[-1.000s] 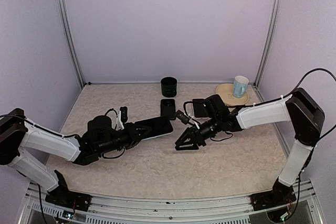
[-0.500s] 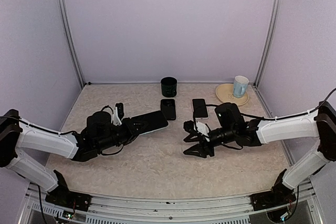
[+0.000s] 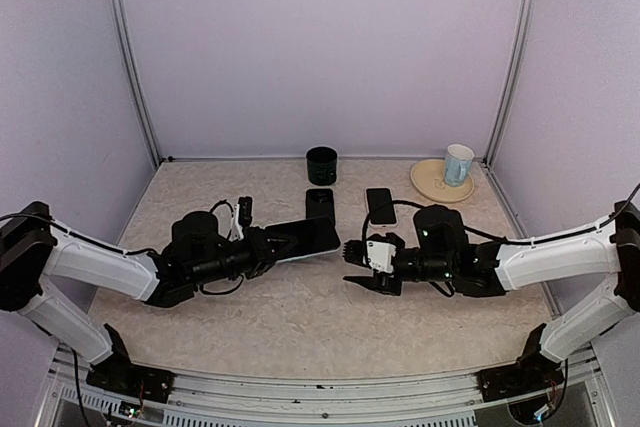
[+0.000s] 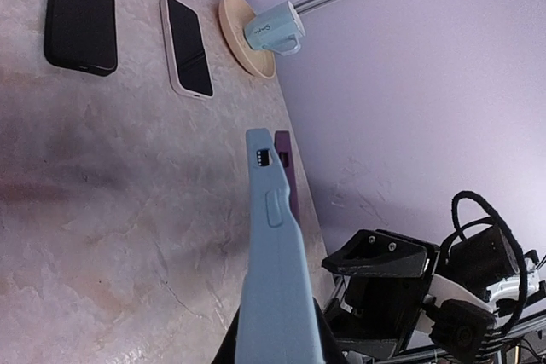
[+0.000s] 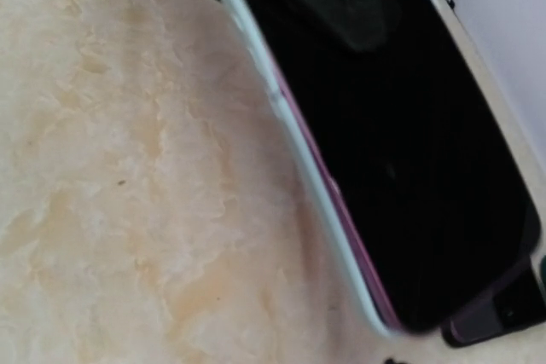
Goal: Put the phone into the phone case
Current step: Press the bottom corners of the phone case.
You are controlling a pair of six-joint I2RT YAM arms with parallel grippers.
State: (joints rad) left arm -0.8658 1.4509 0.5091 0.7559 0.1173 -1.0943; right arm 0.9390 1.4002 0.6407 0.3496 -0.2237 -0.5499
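Observation:
My left gripper [image 3: 268, 248] is shut on a light-blue phone case [image 3: 312, 239] and holds it out flat above the table, toward the middle. In the left wrist view the case [image 4: 275, 270] runs edge-on away from the jaws [image 4: 273, 340], with the purple phone [image 4: 287, 172] showing along its far side. The right wrist view shows the phone's black screen [image 5: 401, 151] lying in the case [image 5: 290, 138], its purple edge raised above the rim at the near corner. My right gripper [image 3: 353, 272] is open just right of the case's free end, touching nothing.
A black phone-shaped item [image 3: 320, 206] and a white-edged phone [image 3: 380, 205] lie on the table behind the grippers. A black cup [image 3: 322, 164] stands at the back. A mug [image 3: 458, 163] sits on a plate [image 3: 428, 180] at the back right.
The left arm has held the case roughly in place. The right arm has risen slightly, its gripper now level with the case's end, jaws slightly wider.

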